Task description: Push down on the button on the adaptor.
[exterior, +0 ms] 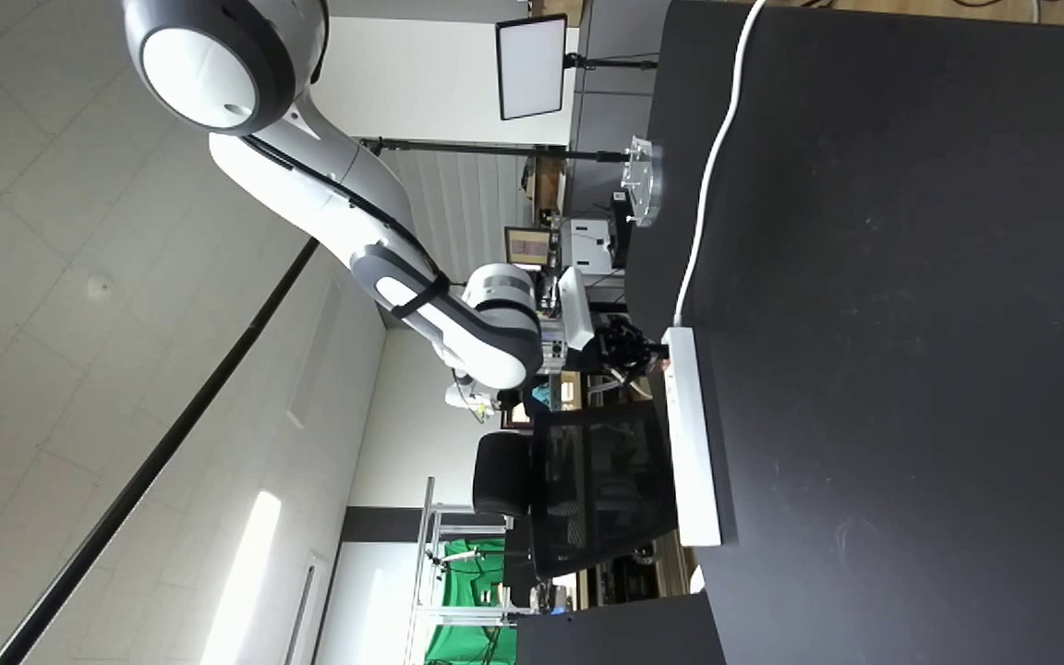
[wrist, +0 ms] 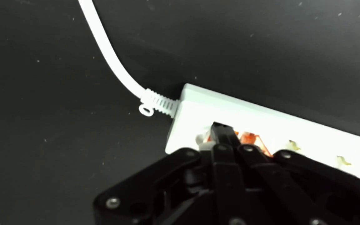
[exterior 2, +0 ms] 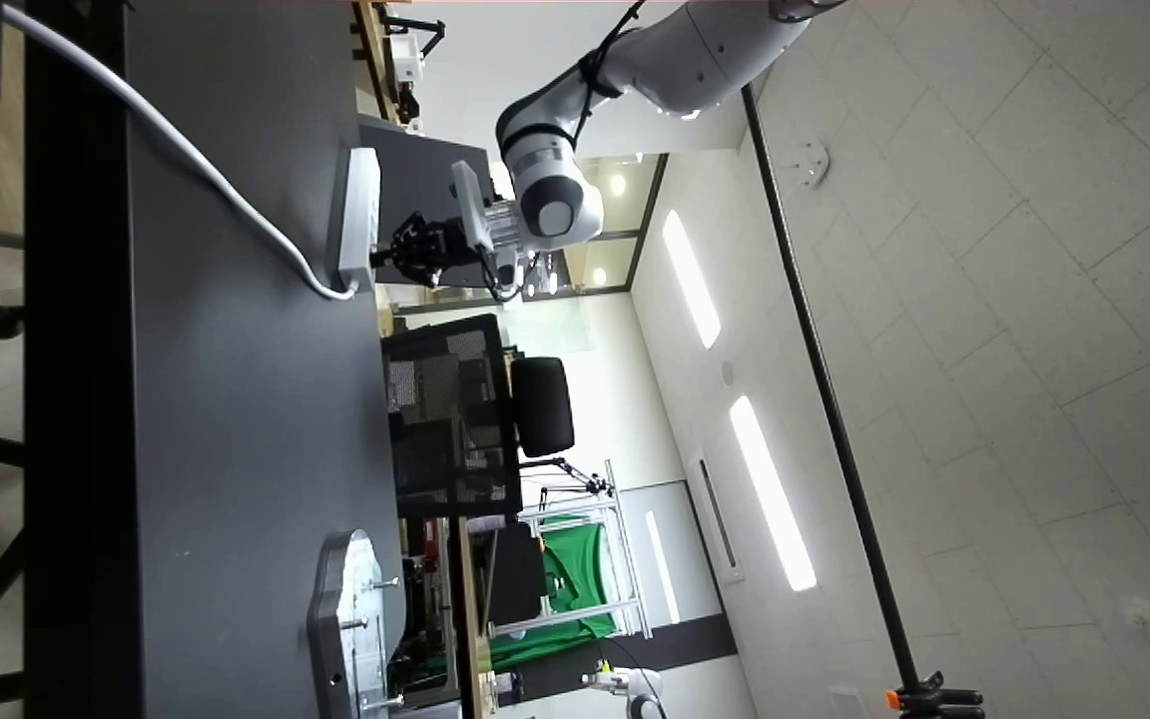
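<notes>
Wrist view, pincer (wrist: 225,132) over adaptor (wrist: 277,126), washed-out, but readable

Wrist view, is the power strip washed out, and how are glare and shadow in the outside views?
Wrist view: yes, the power strip is blown out to near-white, the hand nearly black; both exterior views: ceiling lighting glares white, and a dark shadow borders the power strip on the table.

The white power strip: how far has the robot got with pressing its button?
Looks done: the gripper is shut and placed near the cable end of the power strip. In hand: it appears to meet the strip in both exterior views, partly covering what looks like the orange button. Left: perhaps the push itself, then lifting away; the gripper hides whether the button is down.
</notes>
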Controlling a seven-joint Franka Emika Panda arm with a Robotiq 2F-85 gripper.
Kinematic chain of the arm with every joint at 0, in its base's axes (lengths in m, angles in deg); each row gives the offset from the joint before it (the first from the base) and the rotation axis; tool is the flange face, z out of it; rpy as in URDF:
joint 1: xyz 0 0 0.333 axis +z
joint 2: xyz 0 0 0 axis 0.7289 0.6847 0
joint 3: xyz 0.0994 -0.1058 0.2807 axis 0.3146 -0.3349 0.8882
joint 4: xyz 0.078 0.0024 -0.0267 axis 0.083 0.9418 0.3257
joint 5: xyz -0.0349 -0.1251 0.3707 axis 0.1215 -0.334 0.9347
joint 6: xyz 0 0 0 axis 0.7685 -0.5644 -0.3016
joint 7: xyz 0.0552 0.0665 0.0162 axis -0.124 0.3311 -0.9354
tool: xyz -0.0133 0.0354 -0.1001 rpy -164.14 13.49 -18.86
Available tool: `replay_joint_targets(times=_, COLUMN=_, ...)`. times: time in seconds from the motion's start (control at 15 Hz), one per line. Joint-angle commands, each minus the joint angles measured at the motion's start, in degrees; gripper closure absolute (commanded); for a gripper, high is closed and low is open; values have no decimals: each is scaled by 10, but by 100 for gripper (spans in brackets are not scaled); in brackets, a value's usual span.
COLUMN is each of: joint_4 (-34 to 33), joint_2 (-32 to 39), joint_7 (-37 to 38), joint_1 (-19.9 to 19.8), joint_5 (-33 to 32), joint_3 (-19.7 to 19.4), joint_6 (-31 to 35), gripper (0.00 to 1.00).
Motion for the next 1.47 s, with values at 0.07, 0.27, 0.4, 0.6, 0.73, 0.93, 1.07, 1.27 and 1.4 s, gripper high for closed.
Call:
replay_joint_targets(times=0.07, joint_4=-16, joint_2=37, joint_7=15, joint_1=12, joint_5=-27, joint_3=-21, joint_6=56, gripper=100)
replay_joint_targets(times=0.27, joint_4=-13, joint_2=33, joint_7=13, joint_1=13, joint_5=-30, joint_3=-23, joint_6=28, gripper=100)
replay_joint_targets(times=0.4, joint_4=-13, joint_2=28, joint_7=20, joint_1=20, joint_5=-38, joint_3=-31, joint_6=-7, gripper=100)
replay_joint_targets(times=0.6, joint_4=-22, joint_2=28, joint_7=24, joint_1=26, joint_5=-49, joint_3=-39, joint_6=-43, gripper=100)
replay_joint_targets(times=0.73, joint_4=-25, joint_2=30, joint_7=25, joint_1=21, joint_5=-39, joint_3=-31, joint_6=-44, gripper=100)
replay_joint_targets(times=0.93, joint_4=-21, joint_2=-12, joint_7=-6, joint_1=-16, joint_5=-5, joint_3=-4, joint_6=-78, gripper=100)
replay_joint_targets(times=1.07, joint_4=-31, joint_2=-36, joint_7=-39, joint_1=-39, joint_5=20, joint_3=14, joint_6=-141, gripper=100)
replay_joint_targets(times=1.27, joint_4=-37, joint_2=-86, joint_7=-66, joint_1=-58, joint_5=36, joint_3=16, joint_6=-223, gripper=100)
replay_joint_targets(times=1.4, joint_4=-38, joint_2=-127, joint_7=-73, joint_1=-63, joint_5=32, joint_3=10, joint_6=-257, gripper=100)
